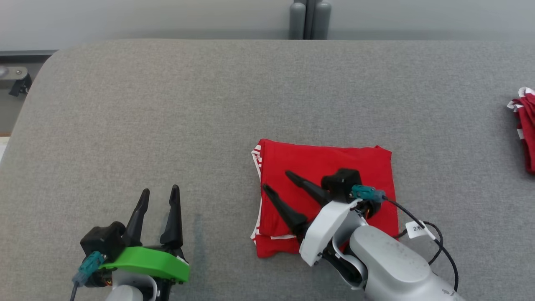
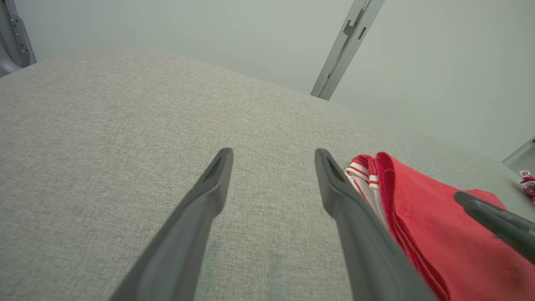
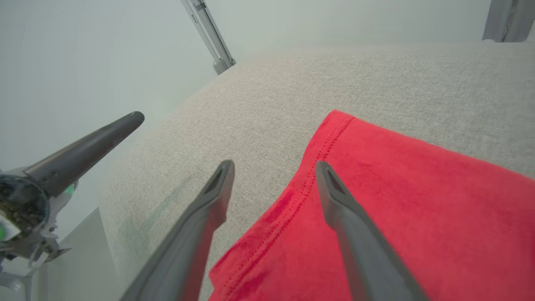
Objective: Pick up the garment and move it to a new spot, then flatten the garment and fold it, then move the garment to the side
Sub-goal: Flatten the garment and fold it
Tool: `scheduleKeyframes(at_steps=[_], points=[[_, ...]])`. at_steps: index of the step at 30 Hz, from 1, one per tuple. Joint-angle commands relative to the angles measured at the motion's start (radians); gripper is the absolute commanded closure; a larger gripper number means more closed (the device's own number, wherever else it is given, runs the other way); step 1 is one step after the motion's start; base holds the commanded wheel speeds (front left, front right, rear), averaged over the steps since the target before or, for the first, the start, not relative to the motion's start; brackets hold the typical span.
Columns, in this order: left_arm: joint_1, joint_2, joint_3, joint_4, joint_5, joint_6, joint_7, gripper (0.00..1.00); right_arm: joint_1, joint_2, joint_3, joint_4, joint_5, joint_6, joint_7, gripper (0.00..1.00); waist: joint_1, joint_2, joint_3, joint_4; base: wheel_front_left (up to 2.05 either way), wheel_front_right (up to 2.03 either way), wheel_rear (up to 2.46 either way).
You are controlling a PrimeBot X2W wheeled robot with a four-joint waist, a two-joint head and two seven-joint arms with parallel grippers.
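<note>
You have bright, even, diffuse light across the grey fabric surface, with no glare. Shadows are faint and soft, close under the left gripper. Both wrist views bend at the edges, so the surface's far rim curves, and the fingers blur near the lens. The garment looks saturated, and its stitching is sharp in the right wrist view.

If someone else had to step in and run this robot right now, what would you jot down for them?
Garment: red, folded into a neat rectangle, lying mid-way across the grey surface.
Left gripper: jaws open, empty, over bare surface to the garment's left.
Right gripper: jaws open above the garment's left part, gripping nothing.
Done: folding, by the look of it.
Left: move it to the side, perhaps toward the other red cloth at far right.
</note>
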Motion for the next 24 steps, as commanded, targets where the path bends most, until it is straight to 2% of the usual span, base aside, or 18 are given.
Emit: scheduleKeyframes(at_steps=[1,7,15,18,24], points=[[-0.009,-0.003,0.004,0.0,0.005,-0.005,-0.003,0.0,-0.011,-0.004,-0.012,0.002,-0.008,-0.001,-0.014,0.0,0.0,0.0,-0.006,-0.009,0.0,0.0,0.0],[0.007,-0.007,0.008,-0.019,0.023,-0.005,-0.003,0.0,-0.018,-0.004,-0.144,0.008,-0.132,-0.001,-0.049,0.0,0.0,0.0,-0.022,-0.035,0.0,0.0,0.0],[0.019,-0.011,0.028,-0.064,0.077,-0.005,-0.003,0.0,0.079,-0.004,-0.446,-0.077,-0.335,-0.001,-0.055,0.0,0.0,0.0,-0.051,-0.081,0.0,0.0,0.0],[0.025,-0.013,0.038,-0.068,0.1,-0.002,-0.003,0.0,0.126,-0.003,-0.53,-0.12,-0.39,-0.001,-0.056,0.0,0.0,0.0,-0.064,-0.098,0.0,0.0,0.0],[0.044,-0.021,0.06,-0.067,0.129,0.007,-0.003,0.0,0.231,-0.003,-0.643,-0.185,-0.454,-0.001,-0.056,0.0,0.0,0.0,-0.093,-0.131,0.0,0.0,0.0]])
